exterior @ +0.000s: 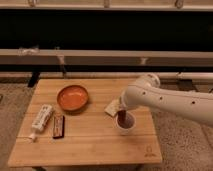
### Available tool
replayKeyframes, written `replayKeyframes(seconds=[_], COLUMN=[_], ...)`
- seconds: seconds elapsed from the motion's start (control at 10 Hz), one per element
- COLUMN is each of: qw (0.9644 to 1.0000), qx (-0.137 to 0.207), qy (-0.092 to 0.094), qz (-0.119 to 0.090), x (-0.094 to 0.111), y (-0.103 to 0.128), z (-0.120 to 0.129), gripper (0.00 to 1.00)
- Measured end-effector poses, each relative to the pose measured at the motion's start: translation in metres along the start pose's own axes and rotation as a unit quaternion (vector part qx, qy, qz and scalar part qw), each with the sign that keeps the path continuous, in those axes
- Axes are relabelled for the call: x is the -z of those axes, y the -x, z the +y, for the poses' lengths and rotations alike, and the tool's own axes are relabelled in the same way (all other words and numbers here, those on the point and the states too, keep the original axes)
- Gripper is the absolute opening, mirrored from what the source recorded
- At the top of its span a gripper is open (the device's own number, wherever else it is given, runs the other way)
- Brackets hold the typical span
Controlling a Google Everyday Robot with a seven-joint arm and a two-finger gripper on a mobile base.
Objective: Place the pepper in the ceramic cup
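The desk [95, 145] is a light wooden butcher-block top, and its near edge runs bare along the bottom of the camera view. Well to the left of the hand, near the desk's left edge, a white tube [41, 119] lies at a slant with its cap toward the front corner. Just beside it, on the side nearer the hand, lies a dark rectangular bar [59, 126] with a red label.

The hand [123, 115] sits at the end of a thick white arm [170, 100] that reaches in from the right. It hangs directly over the ceramic cup [125, 124], a small white round cup standing upright toward the right side of the desk. The pepper [122, 118] shows as a dark-red shape right beneath the hand, at the cup's mouth and reaching down inside it. Whether the hand is clenched on the pepper or has released it cannot be told, since the arm's bulk covers that spot.

Just left of the hand and slightly farther back, a small pale packet [112, 107] lies flat on the desk, partly tucked under the arm. Farther left and back stands the wide shallow orange bowl [72, 98], well apart from the cup.

Beyond the desk, a long pale rail [75, 56] runs across the view in front of a dark wall.
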Motion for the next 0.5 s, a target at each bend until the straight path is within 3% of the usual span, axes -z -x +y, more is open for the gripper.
replayKeyframes(seconds=[0.2, 0.5], qw=[0.9999, 0.9998], qx=[-0.014, -0.014], qy=[-0.001, 0.003], qz=[0.001, 0.016], x=[0.0, -0.012], y=[0.002, 0.016], z=[0.009, 0.012], gripper=[0.01, 0.26])
